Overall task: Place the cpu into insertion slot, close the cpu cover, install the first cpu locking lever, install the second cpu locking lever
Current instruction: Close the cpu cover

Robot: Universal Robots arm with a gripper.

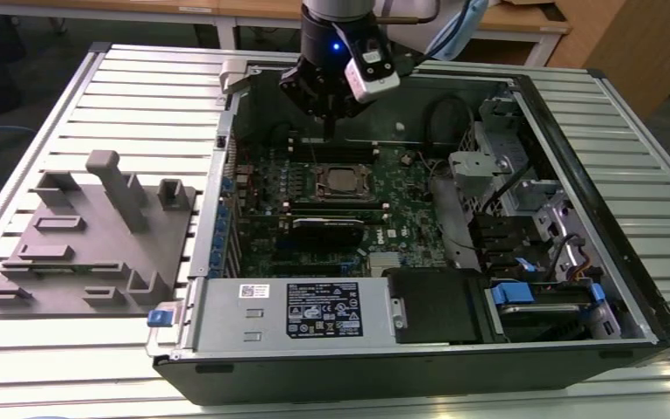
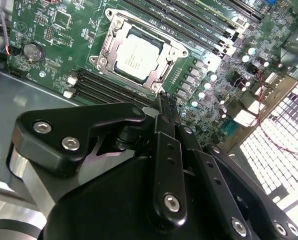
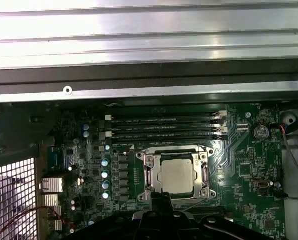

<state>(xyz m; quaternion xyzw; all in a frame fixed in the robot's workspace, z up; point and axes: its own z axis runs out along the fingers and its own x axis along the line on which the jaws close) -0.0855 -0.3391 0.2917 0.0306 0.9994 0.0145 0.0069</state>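
The cpu (image 1: 341, 181) (image 2: 136, 55) (image 3: 177, 175) lies flat in the insertion slot (image 2: 100, 61) on the green board, its silver top showing. The cpu cover (image 2: 176, 50) (image 3: 153, 161) lies down around it as a silvery frame. Thin metal levers run along the frame's sides; I cannot tell if they are latched. My gripper (image 1: 328, 133) (image 2: 162, 97) (image 3: 161, 196) hangs above the board beside the socket, towards the case's back wall. Its fingers are shut together with nothing between them.
The open computer case (image 1: 614, 288) lies on a slatted metal table. Black memory slots (image 3: 163, 127) run beside the socket. In the exterior view a grey fixture (image 1: 91, 236) stands on the left, a power supply (image 1: 300, 310) at the front, and drive cages (image 1: 522, 201) on the right.
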